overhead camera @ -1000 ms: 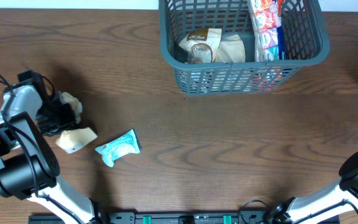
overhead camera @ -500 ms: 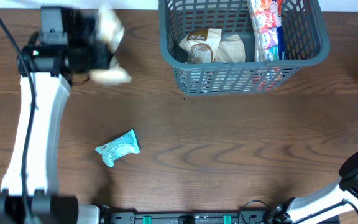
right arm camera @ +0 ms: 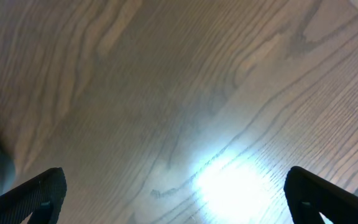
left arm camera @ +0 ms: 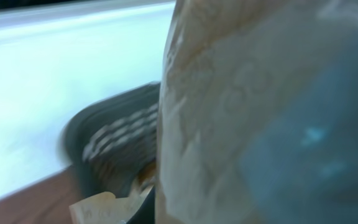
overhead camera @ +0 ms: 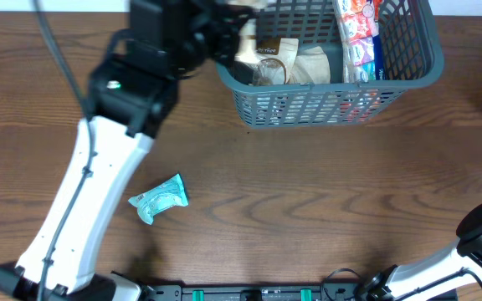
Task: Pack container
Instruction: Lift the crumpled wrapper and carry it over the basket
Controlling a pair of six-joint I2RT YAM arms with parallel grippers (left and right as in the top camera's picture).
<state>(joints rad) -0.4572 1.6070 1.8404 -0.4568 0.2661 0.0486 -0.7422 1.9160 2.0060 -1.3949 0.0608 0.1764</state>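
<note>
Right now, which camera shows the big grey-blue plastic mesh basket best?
Overhead: the grey-blue lattice plastic basket shows its front wall, rim and inside. Left wrist catches only a blurred corner; right wrist shows only a small piece of it at the left edge.

All I have around me is a dark brown table (overhead camera: pixel 308 192) with long, wavy wood grain, and it fills nearly the whole overhead view. Along its far edge runs 1 thin pale strip (overhead camera: pixel 57 5), too narrow for me to tell wall from floor, and along its near edge sits a black rail (overhead camera: pixel 249 293) with small green marks. In my right wrist view 1 bright white glare (right arm camera: pixel 229 180) lies on the wood and washes out the grain there.
</note>
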